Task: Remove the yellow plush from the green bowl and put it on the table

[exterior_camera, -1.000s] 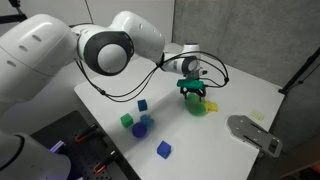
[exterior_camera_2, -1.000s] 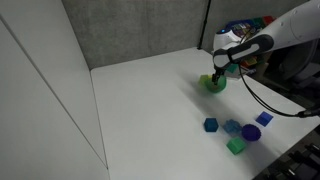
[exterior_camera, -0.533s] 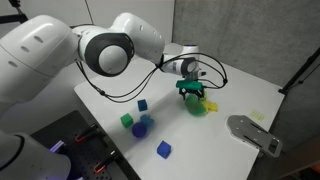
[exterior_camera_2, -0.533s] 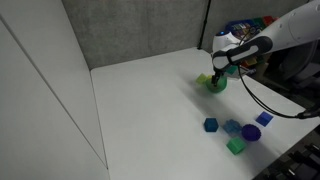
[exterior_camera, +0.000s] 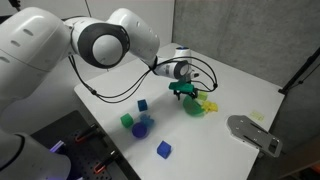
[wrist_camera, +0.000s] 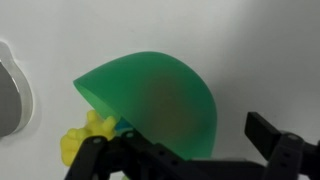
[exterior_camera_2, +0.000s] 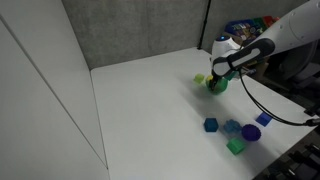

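Note:
The green bowl (wrist_camera: pixel 150 95) is tipped, and its outer dome faces the wrist camera. It also shows in both exterior views (exterior_camera: pixel 194 107) (exterior_camera_2: pixel 217 86). The yellow plush (wrist_camera: pixel 84 137) pokes out at the bowl's rim onto the white table (wrist_camera: pixel 260 50). It shows beside the bowl in both exterior views (exterior_camera: pixel 209 104) (exterior_camera_2: pixel 200 78). My gripper (wrist_camera: pixel 180 140) is open, with its fingers either side of the bowl and a gap at the right finger. It hovers right at the bowl (exterior_camera: pixel 183 91) (exterior_camera_2: pixel 216 77).
Blue and green cubes (exterior_camera: pixel 143 104) (exterior_camera: pixel 127 120) (exterior_camera: pixel 164 149) and a purple-blue ball (exterior_camera: pixel 146 126) lie toward the table's front; the cluster also shows in an exterior view (exterior_camera_2: pixel 236 146). A grey device (exterior_camera: pixel 252 133) sits at the table edge. Grey panels stand behind.
The gripper has shifted sideways over the bowl. The yellow plush now shows further out beside the bowl than before.

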`<control>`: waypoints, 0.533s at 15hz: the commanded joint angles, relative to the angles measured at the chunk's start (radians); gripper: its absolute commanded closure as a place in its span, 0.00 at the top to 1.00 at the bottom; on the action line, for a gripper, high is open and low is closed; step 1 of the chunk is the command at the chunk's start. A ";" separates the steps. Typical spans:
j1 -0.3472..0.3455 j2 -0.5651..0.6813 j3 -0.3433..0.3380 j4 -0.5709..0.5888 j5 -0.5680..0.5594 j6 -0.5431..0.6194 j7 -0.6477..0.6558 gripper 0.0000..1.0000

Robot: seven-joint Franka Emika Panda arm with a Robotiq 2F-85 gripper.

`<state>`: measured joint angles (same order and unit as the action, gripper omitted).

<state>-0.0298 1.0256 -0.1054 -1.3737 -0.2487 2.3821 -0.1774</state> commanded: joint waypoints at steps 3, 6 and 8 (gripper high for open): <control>0.075 -0.134 -0.057 -0.293 -0.031 0.197 0.155 1.00; 0.111 -0.170 -0.075 -0.398 -0.023 0.245 0.188 1.00; 0.113 -0.204 -0.054 -0.452 -0.007 0.216 0.175 1.00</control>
<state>0.0706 0.9091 -0.1682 -1.7062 -0.2494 2.6062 -0.0220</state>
